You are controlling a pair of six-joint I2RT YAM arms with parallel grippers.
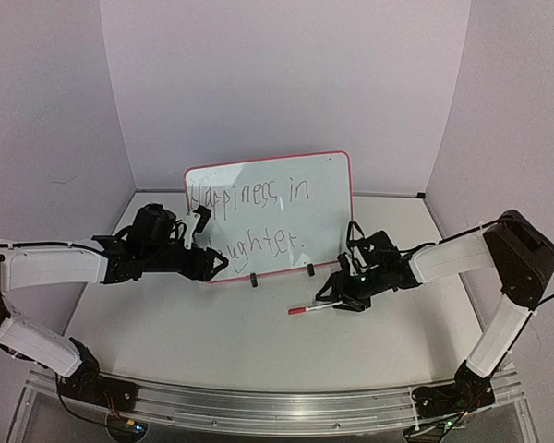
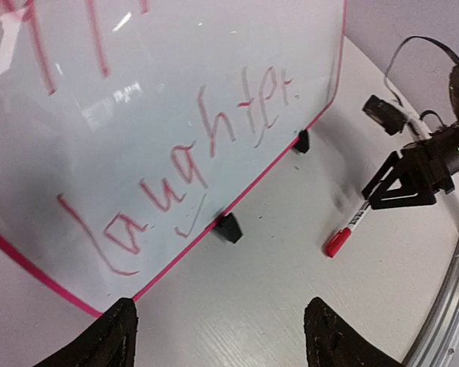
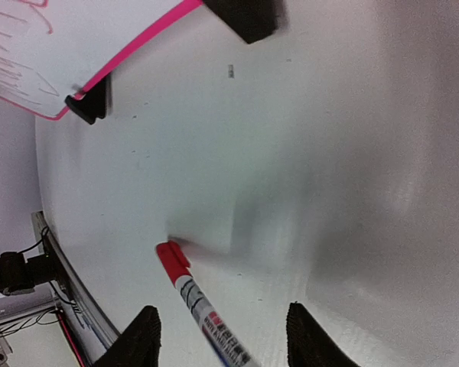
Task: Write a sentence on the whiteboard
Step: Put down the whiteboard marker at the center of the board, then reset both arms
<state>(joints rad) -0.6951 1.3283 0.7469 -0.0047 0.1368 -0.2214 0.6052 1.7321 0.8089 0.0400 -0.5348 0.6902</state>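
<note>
Both end effectors were found open. With nothing between its fingers, the left end effector was spread wide and was held near the lower left corner of the whiteboard. The right end effector was parted around, but not closed on, a red-capped marker that was laid on the counter, below and right of the board in the top view. The whiteboard was stood upright on two black feet at the centre of that frame. The sentence "Happiness in laughter." was written across it in two lines.

marker cut by bottom edge, whiteboard corner behind left arm
</note>
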